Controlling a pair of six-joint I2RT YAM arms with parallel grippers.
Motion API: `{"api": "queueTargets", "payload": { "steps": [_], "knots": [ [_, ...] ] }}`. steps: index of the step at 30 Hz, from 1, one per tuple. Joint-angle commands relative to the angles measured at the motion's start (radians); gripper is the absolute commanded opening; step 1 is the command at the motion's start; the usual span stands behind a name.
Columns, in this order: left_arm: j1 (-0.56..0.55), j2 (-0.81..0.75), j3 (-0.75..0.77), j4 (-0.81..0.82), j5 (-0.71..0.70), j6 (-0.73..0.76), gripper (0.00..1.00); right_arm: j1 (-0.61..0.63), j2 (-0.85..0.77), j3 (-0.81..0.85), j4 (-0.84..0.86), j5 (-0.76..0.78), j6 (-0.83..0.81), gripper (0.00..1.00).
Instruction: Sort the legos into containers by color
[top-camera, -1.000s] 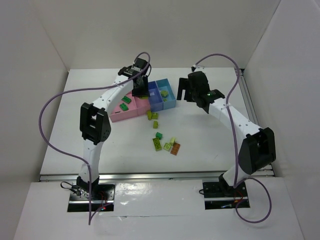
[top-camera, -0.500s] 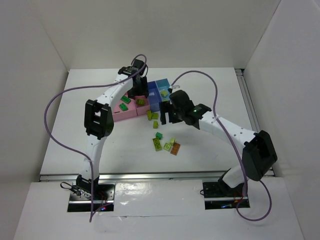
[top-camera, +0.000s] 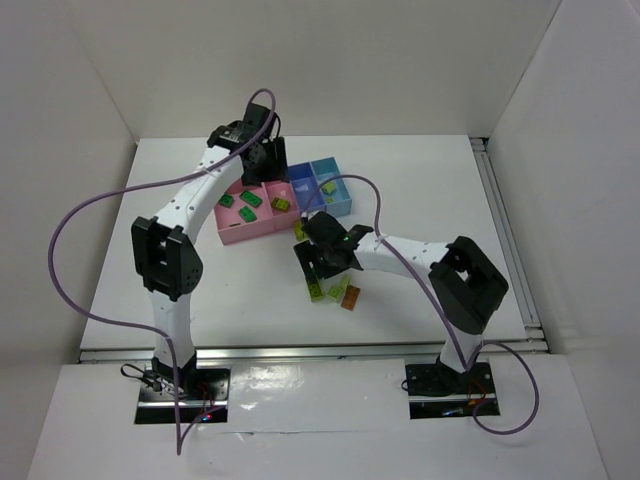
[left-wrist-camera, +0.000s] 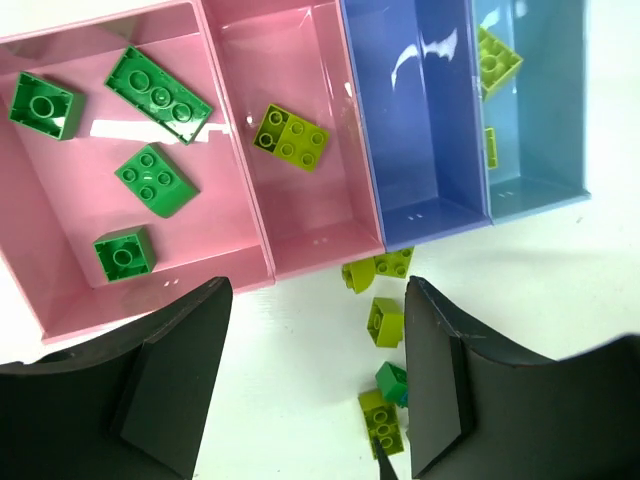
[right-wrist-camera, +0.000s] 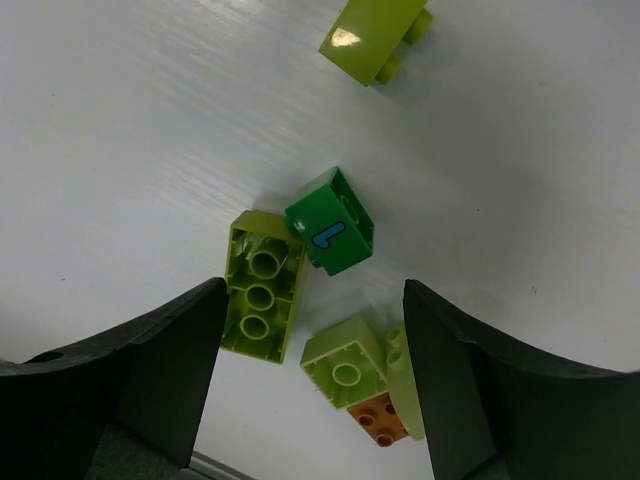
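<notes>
The containers are a joined row: a pink bin (left-wrist-camera: 40, 260) holding several dark green legos (left-wrist-camera: 158, 95), a second pink bin (left-wrist-camera: 330, 215) with one yellow-green lego (left-wrist-camera: 290, 138), an empty darker blue bin (left-wrist-camera: 415, 130) and a light blue bin (left-wrist-camera: 535, 150) with yellow-green legos (left-wrist-camera: 497, 60). My left gripper (left-wrist-camera: 315, 390) is open and empty above the pink bins. My right gripper (right-wrist-camera: 312, 380) is open and empty, low over loose legos (top-camera: 318, 262): a long yellow-green one (right-wrist-camera: 262, 285), a dark green one (right-wrist-camera: 330, 235), a small yellow-green one (right-wrist-camera: 345, 365) and the orange-brown one (right-wrist-camera: 378, 420).
More yellow-green legos (left-wrist-camera: 385, 320) lie on the white table just in front of the blue bin (top-camera: 300, 232). Another yellow-green lego (right-wrist-camera: 375, 35) lies apart from the cluster. White walls enclose the table on three sides. Purple cables loop over both arms.
My right arm has swung from beside the light blue bin down and left to the loose legos. My left gripper has risen and moved slightly left.
</notes>
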Motion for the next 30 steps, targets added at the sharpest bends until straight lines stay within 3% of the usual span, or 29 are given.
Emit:
{"api": "queueTargets", "payload": {
  "steps": [1, 7, 13, 17, 23, 30],
  "knots": [
    [-0.001, -0.056, -0.033, -0.002, -0.01, 0.016, 0.75, 0.003, 0.026, 0.048, 0.027, 0.035, 0.007, 0.77],
    [0.008, -0.056, -0.053, -0.002, -0.001, 0.016, 0.73, 0.003, 0.072, 0.071, 0.056, 0.035, 0.038, 0.68],
    [0.008, -0.065, -0.113, -0.002, 0.036, 0.025, 0.73, 0.003, 0.06, 0.059, 0.075, 0.0, 0.047, 0.68],
    [0.008, -0.114, -0.246, 0.021, 0.022, 0.005, 0.73, 0.003, 0.06, 0.059, 0.052, -0.04, 0.024, 0.74],
    [0.008, -0.15, -0.297, 0.032, 0.013, -0.004, 0.73, 0.023, 0.02, 0.019, 0.029, -0.004, 0.05, 0.82],
    [0.008, -0.141, -0.297, 0.041, 0.024, -0.004, 0.73, 0.057, -0.002, -0.007, 0.03, -0.044, 0.026, 0.81]
  ]
}}
